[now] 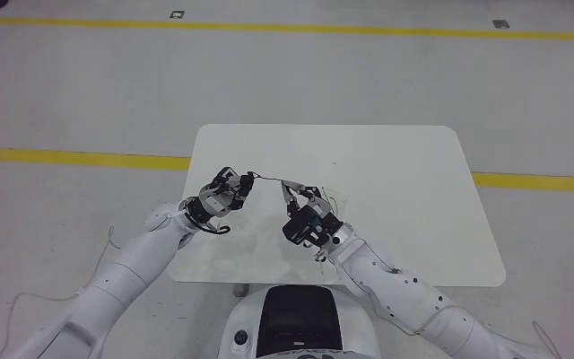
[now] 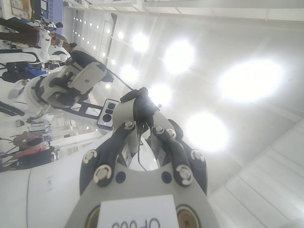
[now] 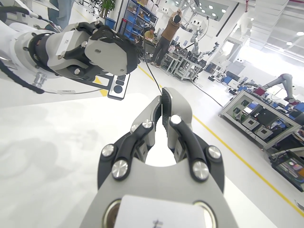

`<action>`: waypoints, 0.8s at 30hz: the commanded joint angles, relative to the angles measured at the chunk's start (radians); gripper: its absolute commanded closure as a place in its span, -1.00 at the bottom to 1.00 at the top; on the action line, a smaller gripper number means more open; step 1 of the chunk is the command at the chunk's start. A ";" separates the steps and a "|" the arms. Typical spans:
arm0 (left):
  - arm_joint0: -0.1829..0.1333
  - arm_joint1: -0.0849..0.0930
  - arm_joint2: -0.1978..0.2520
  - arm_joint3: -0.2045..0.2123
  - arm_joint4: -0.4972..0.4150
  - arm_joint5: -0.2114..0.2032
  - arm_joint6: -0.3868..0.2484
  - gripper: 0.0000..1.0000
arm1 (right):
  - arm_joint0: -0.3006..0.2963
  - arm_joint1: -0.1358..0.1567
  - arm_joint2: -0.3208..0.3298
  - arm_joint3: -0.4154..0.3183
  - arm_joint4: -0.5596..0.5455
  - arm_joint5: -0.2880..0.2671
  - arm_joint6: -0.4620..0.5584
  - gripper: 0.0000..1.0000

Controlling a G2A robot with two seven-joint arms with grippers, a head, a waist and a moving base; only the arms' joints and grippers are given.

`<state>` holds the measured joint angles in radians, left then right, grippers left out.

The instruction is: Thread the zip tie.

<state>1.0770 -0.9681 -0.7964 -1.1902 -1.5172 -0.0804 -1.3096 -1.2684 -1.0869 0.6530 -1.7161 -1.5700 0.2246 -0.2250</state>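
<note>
Where the two arms meet over the far left part of the white rounded-corner tabletop (image 1: 404, 179), a thin black plastic zip tie (image 1: 269, 178) spans the short gap between the left gripper (image 1: 244, 182) and the right gripper (image 1: 289, 190). Left gripper, own wrist view (image 2: 142, 98): fingers pressed together with no gap visible at the tips, clamped on the zip tie (image 2: 139, 143). One loose length trails back between the finger links toward the wrist, and another thin length leads away from the tips toward the other arm's gripper farther off. Right gripper, own wrist view (image 3: 162, 98): ribbed pads closed flat against each other, pinching the strand at the very tips. From that pinch the zip tie (image 3: 152, 74) rises in a gentle curve and ends at the dark fingertips of the left gripper (image 3: 134, 55) just beyond. Position of the strand: held between both grippers, above the tabletop (image 3: 59, 124) rather than lying on it, nearly level in the top view with a slight kink close to the left gripper. The two grippers are near each other but apart, joined by the strand alone. Whether the tip has entered the head of the tie cannot be told. Surroundings: a pale floor with a yellow floor line (image 1: 90, 159) passing behind the table.
</note>
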 commanded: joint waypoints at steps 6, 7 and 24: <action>0.000 0.000 0.000 0.000 0.000 0.000 0.000 1.00 | -0.005 0.002 0.008 0.000 0.000 -0.006 0.005 1.00; 0.000 0.000 0.000 0.000 0.000 0.000 0.000 1.00 | -0.006 0.002 0.010 0.001 0.000 -0.007 0.005 1.00; 0.000 0.000 0.000 0.000 0.000 0.000 0.000 1.00 | -0.004 0.002 0.016 0.009 0.000 -0.030 0.020 1.00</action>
<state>1.0770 -0.9681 -0.7964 -1.1902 -1.5172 -0.0804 -1.3096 -1.2728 -1.0848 0.6697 -1.7092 -1.5700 0.1955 -0.2053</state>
